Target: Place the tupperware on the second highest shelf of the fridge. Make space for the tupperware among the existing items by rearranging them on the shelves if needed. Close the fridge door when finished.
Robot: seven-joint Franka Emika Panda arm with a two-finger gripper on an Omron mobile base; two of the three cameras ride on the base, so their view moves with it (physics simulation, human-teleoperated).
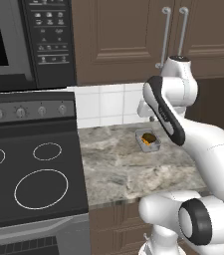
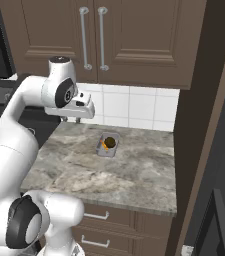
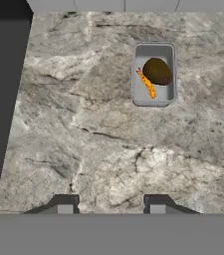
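Tupperware point(image 3: 154, 74) sits on the stone counter point(image 3: 108, 144), one only, grey and shallow, no lid. Inside: one dark brown-yellow lump and one orange strip beside it. It lies toward the far side of the counter, near the white tile wall point(image 1: 108, 102), well right of the black stove point(image 1: 31, 174). Same container in the left base view point(image 1: 148, 139) and the right base view point(image 2: 108, 145).

No readable writing anywhere. The microwave panel point(image 1: 49, 35), top left in the left base view, has rows of buttons with marks too small to read. The stove's back panel shows four knobs, and two white burner rings are fully visible on the glass.

Two brown cabinet doors point(image 2: 91, 35) hang above the counter, each with one silver bar handle, two handles in all. Two drawer pulls show below the counter edge in the right base view.

Gripper point(image 3: 111, 204) hangs above the counter, short of the container, not touching it. Fingers point(image 3: 66, 204) stand apart with nothing between them.
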